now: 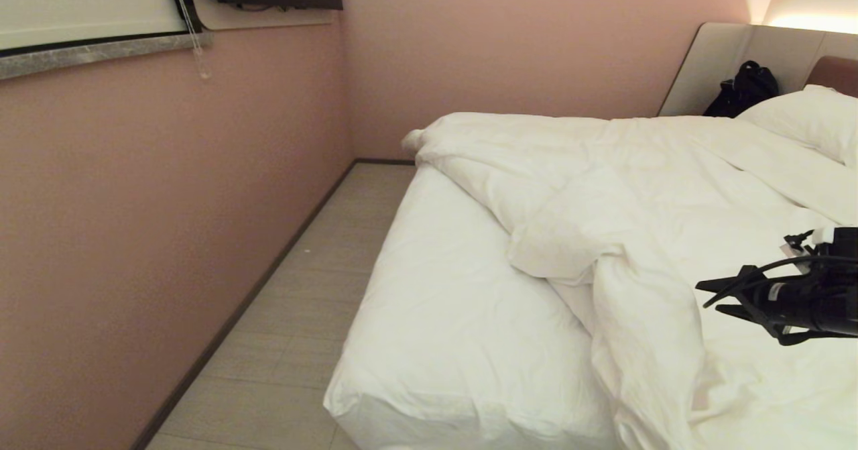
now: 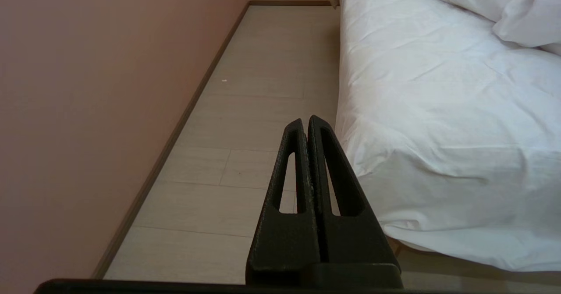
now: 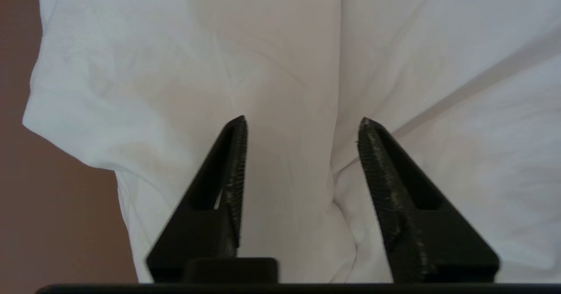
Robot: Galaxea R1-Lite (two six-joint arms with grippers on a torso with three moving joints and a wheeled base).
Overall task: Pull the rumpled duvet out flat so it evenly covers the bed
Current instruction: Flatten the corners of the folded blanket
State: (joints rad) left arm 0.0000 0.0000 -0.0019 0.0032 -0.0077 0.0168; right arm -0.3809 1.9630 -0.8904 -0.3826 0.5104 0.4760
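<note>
Bedroom scene with the robot at the foot corner of the bed (image 1: 429,316). The duvet (image 1: 637,188) lies rumpled and bunched toward the headboard side, a thick fold of it trailing down toward the near edge; the foot corner nearest the pink wall (image 1: 134,202) shows only the taut fitted sheet (image 1: 442,302), uncovered. A pillow (image 1: 811,118) rests at the head of the bed, with a dark bag (image 1: 741,91) against the beige surround panel (image 1: 730,61) just beyond it.

Right gripper (image 1: 707,297): enters from the right side of the head view, hovering over the duvet's trailing fold. Its jaws stand apart, nothing between them; in the right wrist view the right gripper (image 3: 302,127) looks straight onto white duvet cloth (image 3: 280,66), a vertical crease running ahead of the gap and slightly toward one finger (image 3: 385,171). Whether the fingertips touch the cloth cannot be told.

Left gripper (image 2: 306,123): not seen in the head view. In the left wrist view its jaws are pressed together, holding nothing. Ahead of the closed tips runs the pale plank floor (image 2: 245,110) between wall and bed; the sheeted mattress corner sits just to one side of the tips, apart from them, with the duvet's edge farther beyond.
</note>
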